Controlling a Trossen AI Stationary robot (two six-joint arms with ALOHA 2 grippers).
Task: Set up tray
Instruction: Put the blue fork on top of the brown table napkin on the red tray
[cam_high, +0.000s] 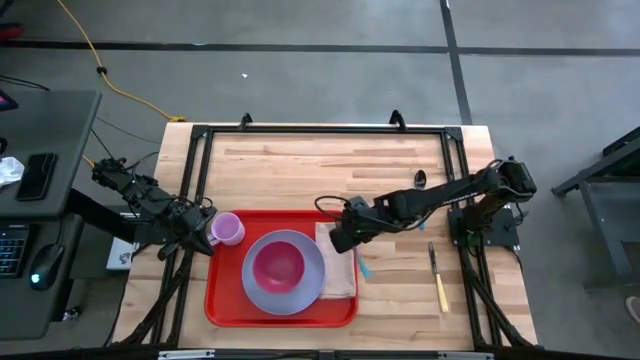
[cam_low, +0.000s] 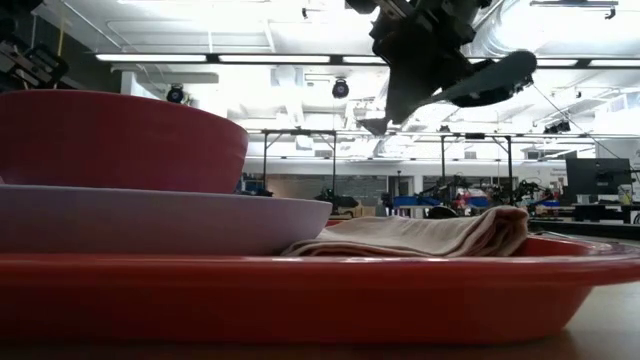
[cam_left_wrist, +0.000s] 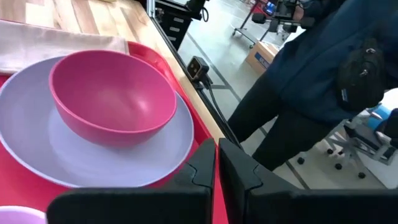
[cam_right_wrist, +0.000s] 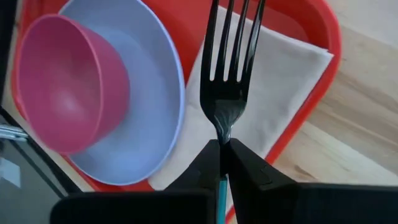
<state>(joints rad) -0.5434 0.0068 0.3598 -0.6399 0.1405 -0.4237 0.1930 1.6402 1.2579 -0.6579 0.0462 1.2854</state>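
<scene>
The red tray (cam_high: 225, 310) lies at the near middle of the wooden table (cam_high: 400, 170), carrying a lavender plate (cam_high: 300, 290) with a pink bowl (cam_high: 279, 265) on it, a tan napkin (cam_high: 342, 275) just beside the plate, and a small pink cup (cam_high: 228, 230) at its left corner. The right gripper (cam_right_wrist: 221, 149) hangs above the napkin, jaws clamped on a black fork (cam_right_wrist: 229, 74). The left gripper (cam_left_wrist: 216, 171) sits by the cup, jaws nearly together, apparently holding nothing. A yellow-handled knife (cam_high: 438, 280) lies on the table, apart from the tray.

Glossy red plastic tray (cam_high: 222, 312), matt cloth napkin (cam_right_wrist: 292, 87), wooden table (cam_high: 330, 165).
</scene>
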